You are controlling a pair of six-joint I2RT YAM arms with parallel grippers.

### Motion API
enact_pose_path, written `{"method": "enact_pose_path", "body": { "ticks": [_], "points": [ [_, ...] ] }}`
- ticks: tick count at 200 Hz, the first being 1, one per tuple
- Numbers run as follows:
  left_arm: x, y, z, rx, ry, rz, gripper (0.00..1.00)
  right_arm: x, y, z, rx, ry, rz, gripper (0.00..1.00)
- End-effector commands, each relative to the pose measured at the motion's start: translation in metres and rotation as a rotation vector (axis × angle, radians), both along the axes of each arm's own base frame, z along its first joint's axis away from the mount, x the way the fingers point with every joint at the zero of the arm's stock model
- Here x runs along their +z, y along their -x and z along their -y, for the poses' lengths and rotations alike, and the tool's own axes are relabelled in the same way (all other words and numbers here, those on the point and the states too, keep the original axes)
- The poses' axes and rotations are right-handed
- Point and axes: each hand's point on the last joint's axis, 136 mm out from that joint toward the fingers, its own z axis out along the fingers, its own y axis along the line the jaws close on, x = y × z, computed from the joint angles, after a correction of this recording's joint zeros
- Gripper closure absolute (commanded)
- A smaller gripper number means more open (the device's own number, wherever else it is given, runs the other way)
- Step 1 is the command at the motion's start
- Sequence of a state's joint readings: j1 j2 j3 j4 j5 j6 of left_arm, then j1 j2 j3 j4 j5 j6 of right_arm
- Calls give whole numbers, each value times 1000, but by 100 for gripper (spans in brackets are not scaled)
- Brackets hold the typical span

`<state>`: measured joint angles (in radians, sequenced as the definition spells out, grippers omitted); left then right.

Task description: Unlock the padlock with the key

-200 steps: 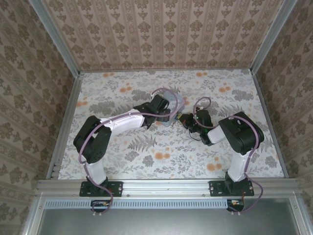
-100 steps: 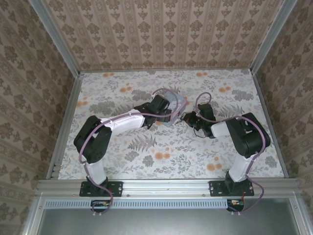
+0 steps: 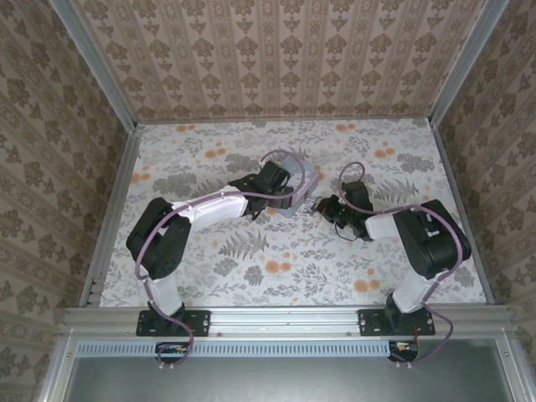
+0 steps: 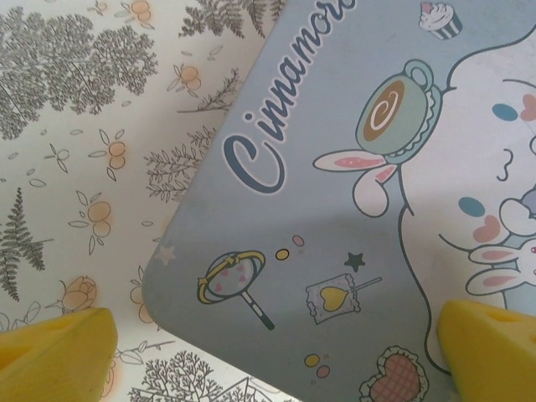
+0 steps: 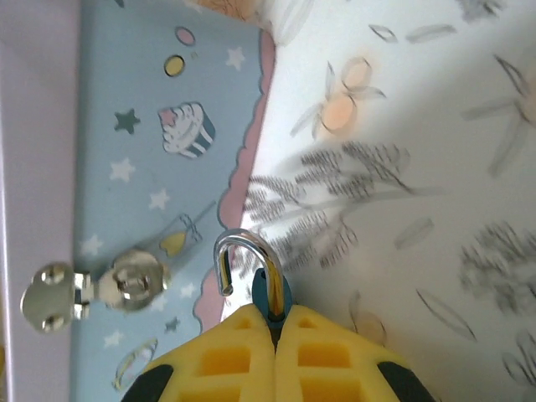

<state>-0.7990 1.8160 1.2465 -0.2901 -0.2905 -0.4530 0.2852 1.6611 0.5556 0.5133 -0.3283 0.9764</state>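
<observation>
Padlock (image 5: 261, 293): held by its blue body in the right gripper, close beside the side wall of the tin.
Shackle (image 5: 243, 249): silvery hook pointed away from the wrist. One leg is sunk in the body, and the other is seen ending free outside it.
Right gripper (image 5: 272, 316): yellow fingers are pressed together and clamped on the padlock. In the top view it (image 3: 322, 205) is placed just beside the right edge of the tin.
Left gripper (image 4: 268, 356): fingers are spread wide apart, one yellow pad seen at each lower corner of the wrist view. Contact with the tin cannot be told.
Tin (image 4: 335, 218): pastel blue lid printed with a white long-eared character, laid flat on the table under the left gripper.
Hasp (image 5: 126, 280): silvery fitting fixed to the tin's side wall, near the shackle but not hooked by it.
Table (image 3: 209, 159): covered in a floral pattern.
</observation>
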Motion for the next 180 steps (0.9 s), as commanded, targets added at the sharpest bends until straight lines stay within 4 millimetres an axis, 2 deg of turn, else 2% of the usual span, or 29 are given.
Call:
{"method": "enact_pose_path", "body": {
  "ticks": [1,28,55,60,64,106,126,141,150,165,180],
  "points": [
    [-20,22,-21,-18,-66,-159,0,21,17,-9,27,-44,28,100],
    [9,16,-16,-22,15,-146,0,18,42,-6,35,-45,6,100],
    [32,20,-11,-39,91,-150,0,7,64,1,23,-40,-31,100],
    [35,21,-10,-43,107,-154,0,1,69,4,20,-28,-52,100],
    [37,23,-11,-44,115,-159,0,6,71,5,18,-26,-37,100],
    [68,37,-18,-34,216,-139,0,-10,100,34,-22,125,-130,100],
    [82,42,-27,-25,245,-115,0,-15,111,46,-45,166,-167,95],
    [92,45,-35,-13,261,-98,0,-19,116,52,-58,172,-187,86],
    [98,48,-41,-5,268,-85,0,-20,120,55,-64,177,-197,77],
    [109,50,-52,14,274,-62,0,-19,123,60,-74,184,-206,54],
    [122,53,-67,34,278,-29,0,-10,123,65,-87,191,-198,40]
  ]
}}
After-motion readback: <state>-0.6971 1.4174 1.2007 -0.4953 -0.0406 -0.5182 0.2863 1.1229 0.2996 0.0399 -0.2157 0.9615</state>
